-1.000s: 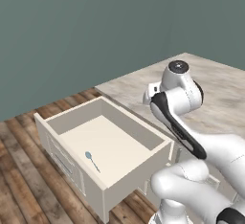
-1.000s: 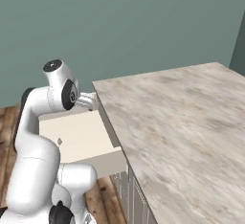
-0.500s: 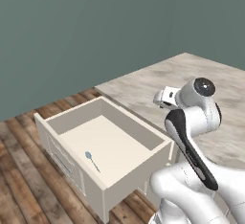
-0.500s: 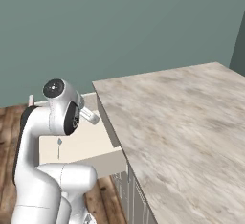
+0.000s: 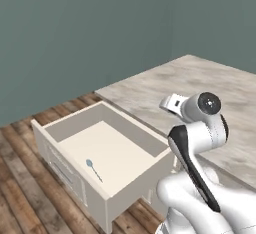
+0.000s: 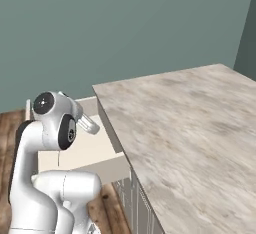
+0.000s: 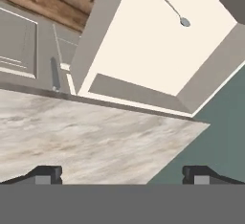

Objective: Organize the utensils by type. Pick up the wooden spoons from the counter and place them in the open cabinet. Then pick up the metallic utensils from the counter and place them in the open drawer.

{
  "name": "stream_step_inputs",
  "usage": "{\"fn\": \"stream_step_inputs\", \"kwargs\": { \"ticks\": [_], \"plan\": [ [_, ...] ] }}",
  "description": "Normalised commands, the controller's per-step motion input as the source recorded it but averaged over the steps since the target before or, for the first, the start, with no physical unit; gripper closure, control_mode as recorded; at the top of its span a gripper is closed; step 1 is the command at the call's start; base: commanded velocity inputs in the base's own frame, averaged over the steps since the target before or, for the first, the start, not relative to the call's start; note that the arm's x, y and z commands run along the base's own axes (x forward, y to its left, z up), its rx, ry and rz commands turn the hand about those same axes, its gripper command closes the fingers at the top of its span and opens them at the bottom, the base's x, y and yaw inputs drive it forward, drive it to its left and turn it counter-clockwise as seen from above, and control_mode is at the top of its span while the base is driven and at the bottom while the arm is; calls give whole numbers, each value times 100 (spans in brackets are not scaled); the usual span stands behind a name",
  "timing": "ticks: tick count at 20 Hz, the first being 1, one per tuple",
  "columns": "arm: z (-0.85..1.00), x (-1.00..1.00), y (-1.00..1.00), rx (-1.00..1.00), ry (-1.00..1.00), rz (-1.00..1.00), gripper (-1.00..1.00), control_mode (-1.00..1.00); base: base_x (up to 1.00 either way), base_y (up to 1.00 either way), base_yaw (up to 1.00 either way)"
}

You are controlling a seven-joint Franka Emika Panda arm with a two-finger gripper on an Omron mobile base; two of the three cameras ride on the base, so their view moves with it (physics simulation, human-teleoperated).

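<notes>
Now, at the far left of the left base view, the open drawer (image 5: 107,150) stands pulled out over the wooden floor (image 5: 25,188), and one grey metal spoon (image 5: 93,168) lies flat on its cream bottom, near the front wall. Compared with a second ago, the spoon and the drawer are at the same place, but the arm (image 5: 197,138) has swung away from the drawer toward the worktop (image 5: 200,88); half a second ago it was already turning in this direction. I judge from this that the drop into the drawer is finished and the arm retreats (or perhaps goes to search for the next utensil).

In the hand view the claw (image 7: 122,173) looks down over the edge of the worktop, its two dark fingertips (image 7: 45,174) stand wide apart, and nothing is between them.

To the right, the worktop runs on as a bare marbled surface in both base views.

The count: one metal spoon, one open drawer, zero wooden spoons in sight, zero utensils visible on the worktop. The open cabinet I cannot find in these pictures, so I cannot say whether the wooden spoons are inside it. If they are, the task seems close to its end.
</notes>
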Motion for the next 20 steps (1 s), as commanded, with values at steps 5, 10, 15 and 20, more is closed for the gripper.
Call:
{"fn": "stream_step_inputs", "kwargs": {
  "ticks": [5,10,15,20],
  "plan": [
    [0,0,0,0,0,0,-100,100,-49,0,-37],
    [0,0,0,0,0,0,-100,100,-75,-2,-42],
    [0,0,0,0,0,0,-100,100,-98,-2,-40],
    [0,0,0,0,0,0,-100,100,-79,-4,-51]
  ]
}}
